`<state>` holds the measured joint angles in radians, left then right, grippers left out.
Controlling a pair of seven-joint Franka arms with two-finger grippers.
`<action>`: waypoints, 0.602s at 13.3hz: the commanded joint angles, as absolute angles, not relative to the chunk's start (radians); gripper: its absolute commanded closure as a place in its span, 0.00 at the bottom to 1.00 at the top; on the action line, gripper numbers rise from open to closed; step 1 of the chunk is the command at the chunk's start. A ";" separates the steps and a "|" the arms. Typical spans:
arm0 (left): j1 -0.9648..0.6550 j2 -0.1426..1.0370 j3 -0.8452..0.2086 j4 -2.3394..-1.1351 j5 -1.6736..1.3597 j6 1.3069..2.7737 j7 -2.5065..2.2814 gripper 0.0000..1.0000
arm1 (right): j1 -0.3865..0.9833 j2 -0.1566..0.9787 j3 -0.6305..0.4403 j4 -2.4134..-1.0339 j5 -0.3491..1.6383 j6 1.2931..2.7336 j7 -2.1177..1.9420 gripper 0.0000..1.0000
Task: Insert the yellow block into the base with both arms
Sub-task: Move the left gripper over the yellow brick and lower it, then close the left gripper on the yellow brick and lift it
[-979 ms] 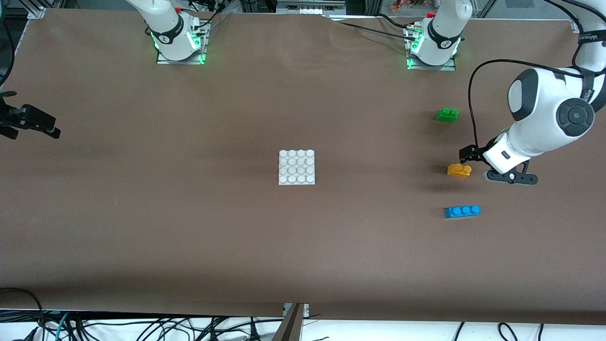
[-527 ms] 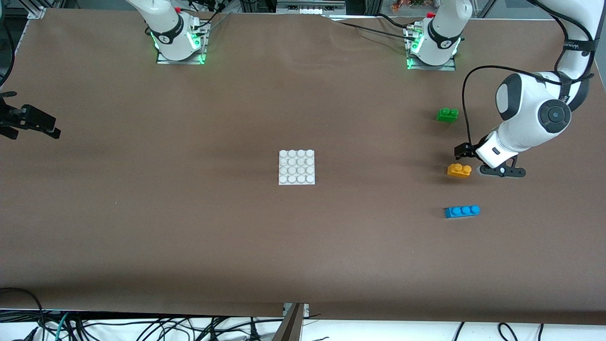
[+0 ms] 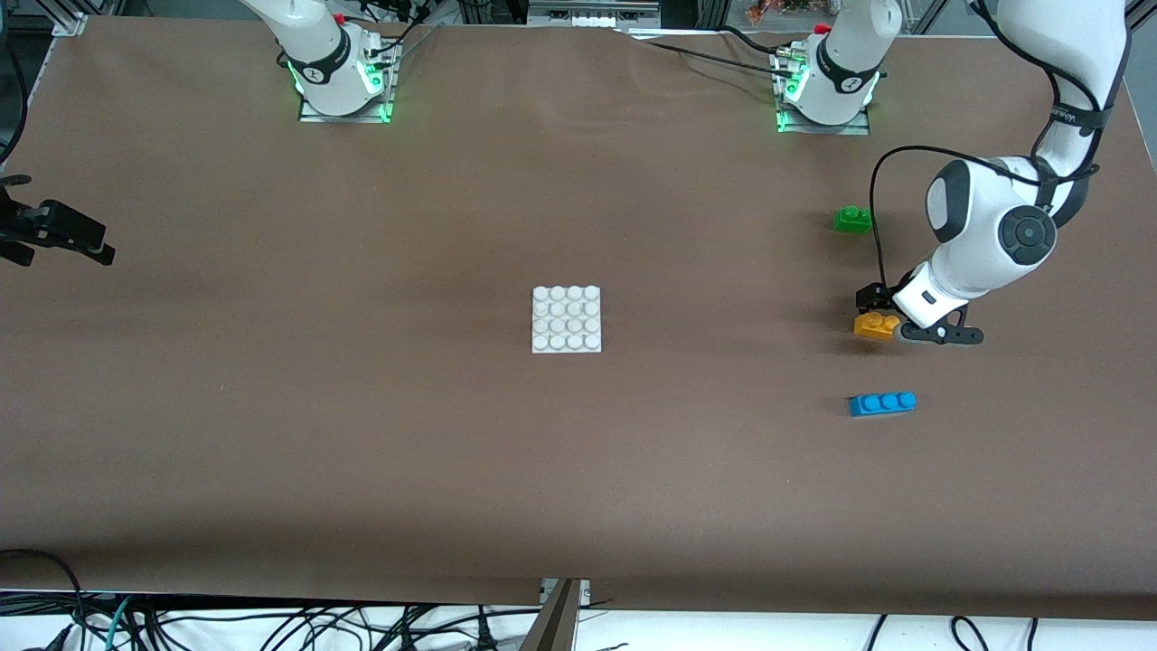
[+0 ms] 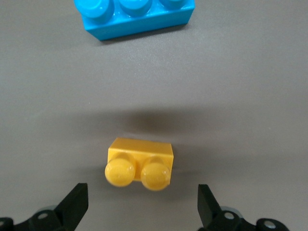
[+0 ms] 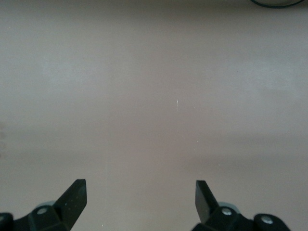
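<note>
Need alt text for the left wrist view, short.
The left claw hangs open above the yellow block, one finger on each side and neither touching it. The block lies on the brown table, apart from a blue brick.

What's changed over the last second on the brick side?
The left gripper moved in toward the base's side, coming over the yellow block, fingers open, nothing grasped. Yellow block, green brick, blue brick, base and the waiting right gripper stayed put.
</note>
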<state>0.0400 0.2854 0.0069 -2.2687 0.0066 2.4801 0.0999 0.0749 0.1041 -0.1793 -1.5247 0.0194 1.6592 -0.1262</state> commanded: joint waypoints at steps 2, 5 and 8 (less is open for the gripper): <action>0.046 0.316 0.005 -2.266 -0.014 2.514 0.127 0.00 | 0.055 0.098 -0.166 -1.523 0.017 1.647 -0.137 0.00; 0.046 0.333 0.005 -2.266 -0.014 2.534 0.129 0.00 | 0.055 0.100 -0.166 -1.523 0.017 1.647 -0.137 0.00; 0.046 0.345 0.008 -2.264 -0.011 2.560 0.129 0.00 | 0.054 0.098 -0.167 -1.523 0.017 1.647 -0.137 0.00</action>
<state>0.0409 0.3382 0.0070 -2.2688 0.0066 2.5361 0.1000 0.0696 0.1054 -0.1794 -1.5247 0.0194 1.6592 -0.1262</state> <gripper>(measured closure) 0.000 0.000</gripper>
